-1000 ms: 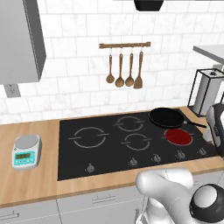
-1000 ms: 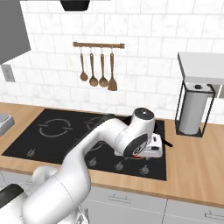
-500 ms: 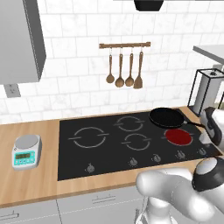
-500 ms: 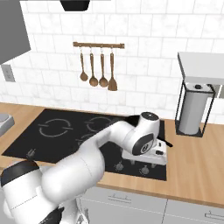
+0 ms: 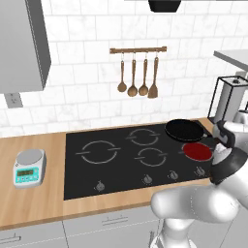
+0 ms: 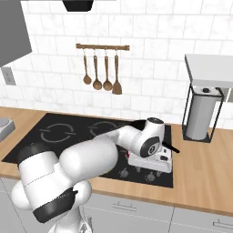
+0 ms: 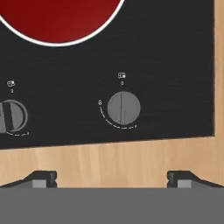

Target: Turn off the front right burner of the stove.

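The front right burner [image 5: 197, 151] glows solid red on the stove [image 5: 116, 167], just in front of a black frying pan [image 5: 184, 129]. In the hand view the burner [image 7: 61, 17] fills the top, and below it sits the rightmost silver knob [image 7: 124, 108] with its bar pointing straight down. A second knob [image 7: 11, 116] lies at the left edge. My gripper [image 7: 112, 179] hovers open above the wooden counter strip in front of that rightmost knob, its fingertips [image 7: 41, 178] wide apart and holding nothing. My arm hides most of the front right burner in the right base view.
A kitchen scale [image 5: 30, 167] stands on the counter left of the stove. Wooden utensils hang on a rail [image 5: 138, 72] on the tiled wall. A paper towel holder [image 6: 202, 116] stands at the right under a shelf. The counter's front edge [image 5: 97, 213] is close below the knobs.
My arm has swung slightly left, bringing the hand over the stove's front right corner above the knob row. The burner stays red.
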